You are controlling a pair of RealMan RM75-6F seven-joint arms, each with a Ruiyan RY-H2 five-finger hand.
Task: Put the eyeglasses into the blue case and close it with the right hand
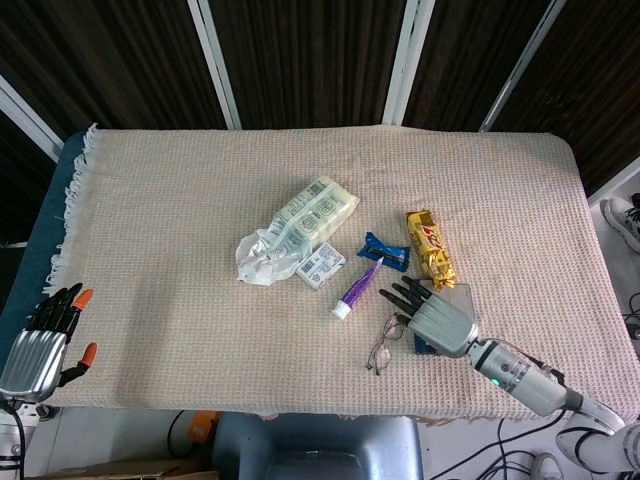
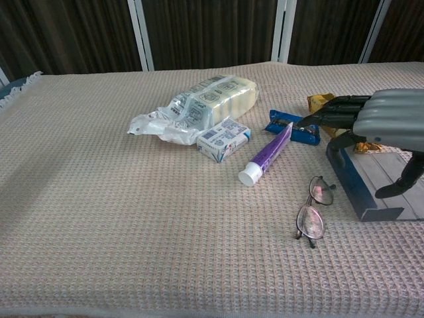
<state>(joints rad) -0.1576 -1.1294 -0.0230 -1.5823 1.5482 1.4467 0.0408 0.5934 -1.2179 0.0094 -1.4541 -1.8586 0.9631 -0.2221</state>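
The eyeglasses (image 1: 385,343) (image 2: 313,209) lie folded open on the cloth near the front edge, lenses up. Just to their right lies the blue case (image 1: 462,299) (image 2: 354,184), open, with a grey inside and blue side. My right hand (image 1: 432,314) (image 2: 377,126) hovers over the case's left part, fingers spread and stretched forward, holding nothing; it hides much of the case in the head view. My left hand (image 1: 42,337) rests off the table's front left corner, fingers apart and empty; the chest view does not show it.
A purple tube (image 1: 357,287) lies left of the case, with a small blue packet (image 1: 385,251) and a gold snack bag (image 1: 430,247) behind it. A white box (image 1: 320,266) and a clear bag of goods (image 1: 300,228) sit mid-table. The cloth (image 1: 180,250) covers the table.
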